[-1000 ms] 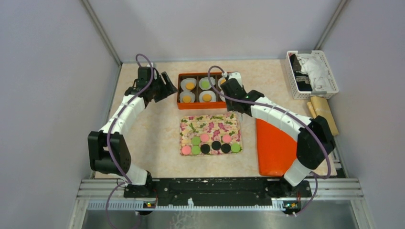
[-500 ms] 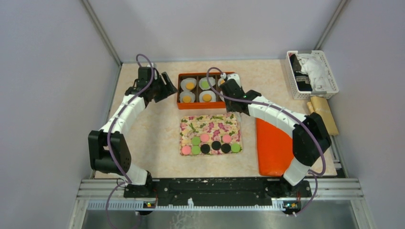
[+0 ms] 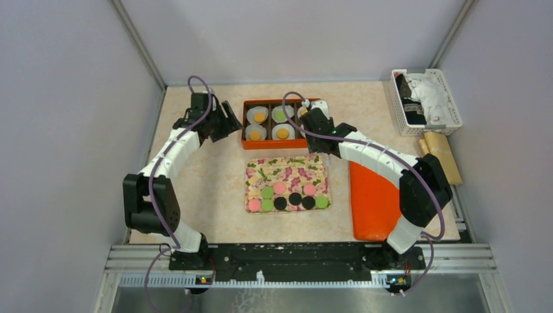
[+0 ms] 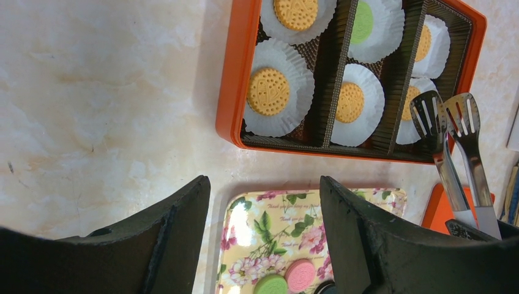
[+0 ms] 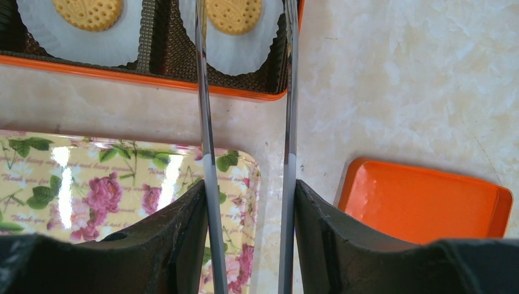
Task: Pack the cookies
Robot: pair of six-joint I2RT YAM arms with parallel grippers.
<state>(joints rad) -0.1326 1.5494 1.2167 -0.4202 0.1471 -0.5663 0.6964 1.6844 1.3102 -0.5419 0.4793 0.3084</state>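
Several cookies (image 3: 295,197) in green, pink and black lie in two rows on the near half of the floral tray (image 3: 287,168). Behind it, the orange box (image 3: 274,145) holds white paper cups with orange cookies (image 4: 268,90) and one green cookie (image 4: 362,21). My right gripper (image 3: 312,121) is shut on metal tongs (image 5: 205,122). The tongs' two arms stand apart, and their slotted tips (image 4: 463,116) hover over the box's near right cup. My left gripper (image 4: 263,184) is open and empty, left of the box above the table.
An orange lid (image 3: 375,202) lies right of the floral tray. A white basket (image 3: 427,101) with cloths stands at the back right, and a wooden piece (image 3: 442,153) lies in front of it. Grey walls close in both sides.
My right gripper's jaws have widened a little, and the tongs' arms have spread with them. The left arm has barely moved.
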